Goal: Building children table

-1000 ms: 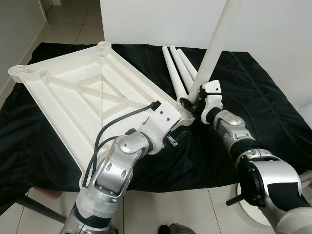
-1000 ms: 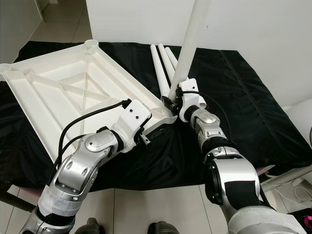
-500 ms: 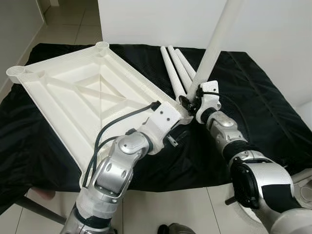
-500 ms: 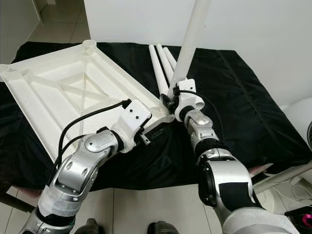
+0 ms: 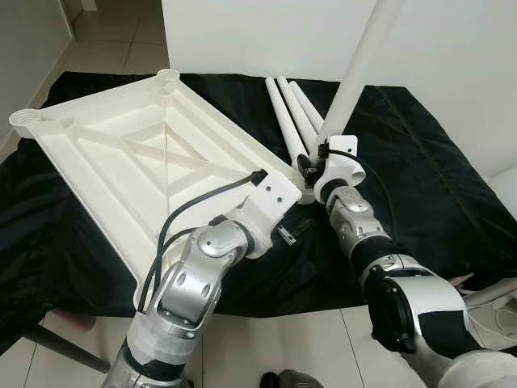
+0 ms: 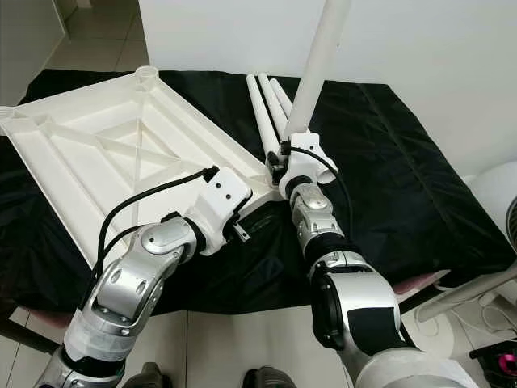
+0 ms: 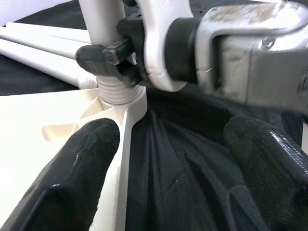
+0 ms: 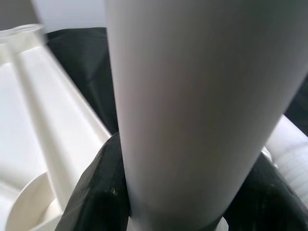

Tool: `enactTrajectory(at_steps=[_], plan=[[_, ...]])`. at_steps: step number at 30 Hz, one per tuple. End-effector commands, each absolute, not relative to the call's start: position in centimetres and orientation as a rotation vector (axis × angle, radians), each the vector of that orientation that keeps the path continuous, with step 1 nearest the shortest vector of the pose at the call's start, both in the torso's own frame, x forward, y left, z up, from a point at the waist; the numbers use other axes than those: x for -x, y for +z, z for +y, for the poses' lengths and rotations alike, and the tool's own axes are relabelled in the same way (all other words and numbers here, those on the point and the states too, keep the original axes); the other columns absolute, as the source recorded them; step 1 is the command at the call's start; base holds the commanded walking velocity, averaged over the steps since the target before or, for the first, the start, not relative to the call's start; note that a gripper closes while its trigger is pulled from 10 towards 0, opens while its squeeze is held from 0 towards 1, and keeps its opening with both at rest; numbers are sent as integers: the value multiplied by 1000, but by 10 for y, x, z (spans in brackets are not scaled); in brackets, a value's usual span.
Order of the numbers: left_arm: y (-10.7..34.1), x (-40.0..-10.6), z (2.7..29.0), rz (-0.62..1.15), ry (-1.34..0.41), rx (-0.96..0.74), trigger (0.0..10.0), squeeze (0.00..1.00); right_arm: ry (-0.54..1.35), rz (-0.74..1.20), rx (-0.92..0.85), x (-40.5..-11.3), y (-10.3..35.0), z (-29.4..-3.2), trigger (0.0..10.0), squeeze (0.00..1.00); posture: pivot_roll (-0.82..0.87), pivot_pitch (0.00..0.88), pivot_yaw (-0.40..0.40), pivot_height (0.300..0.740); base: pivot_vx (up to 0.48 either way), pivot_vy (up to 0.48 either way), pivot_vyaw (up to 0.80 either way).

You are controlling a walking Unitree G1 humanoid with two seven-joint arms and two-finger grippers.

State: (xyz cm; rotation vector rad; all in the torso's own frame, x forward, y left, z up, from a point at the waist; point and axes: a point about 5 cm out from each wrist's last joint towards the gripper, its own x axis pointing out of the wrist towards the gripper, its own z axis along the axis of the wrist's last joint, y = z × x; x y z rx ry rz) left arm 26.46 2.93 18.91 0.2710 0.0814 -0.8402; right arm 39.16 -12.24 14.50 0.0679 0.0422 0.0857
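Upside-down white plastic children's tabletop [image 5: 153, 162] lay on black-draped worktop [image 5: 420, 170]. First white tubular leg [image 5: 355, 73] stood at near corner socket [image 7: 118, 94], clasped by right hand [image 5: 311, 168]. Left hand [image 7: 163, 163] spread wide alongside. Three spare white legs [image 5: 291, 113] still unfitted.

A big black cloth [image 5: 436, 162] covers the low stand in the middle of the room. Behind it is a plain white wall [image 5: 242, 32]. The floor [image 5: 121, 36] has pale tiles, and more tiles show at the near edge [image 6: 218, 347]. A dark leg [image 5: 60, 347] pokes out under the cloth. A round white thing [image 6: 497, 190] stands at the right side. The light is bright and even.
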Motion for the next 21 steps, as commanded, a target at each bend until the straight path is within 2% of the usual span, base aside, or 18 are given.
enactTrajectory(at_steps=[1, 10, 18, 19, 21], plan=[[191, -263, 29, 66, -791, -266, 10000, 0, -18, 170, -92, -383, 117, -128, 10000, 0, 48, 37, -83, 740, 0, 0, 0], [189, -262, 28, 65, -790, -265, 10000, 0, -253, 133, -105, -374, 119, -115, 10000, 0, 50, 26, -95, 740, 0, 0, 0], [189, -262, 27, 63, -790, -265, 10000, 0, -247, 108, -131, -371, 120, -106, 10000, 0, 51, 19, -96, 740, 0, 0, 0], [189, -261, 27, 63, -791, -266, 10000, 0, -234, 91, -138, -371, 122, -105, 10000, 635, 51, 19, -96, 740, 0, 0, 0], [189, -262, 27, 62, -791, -266, 10000, 0, -232, 81, -141, -371, 124, -106, 10000, 635, 52, 18, -95, 740, 0, 0, 0]])
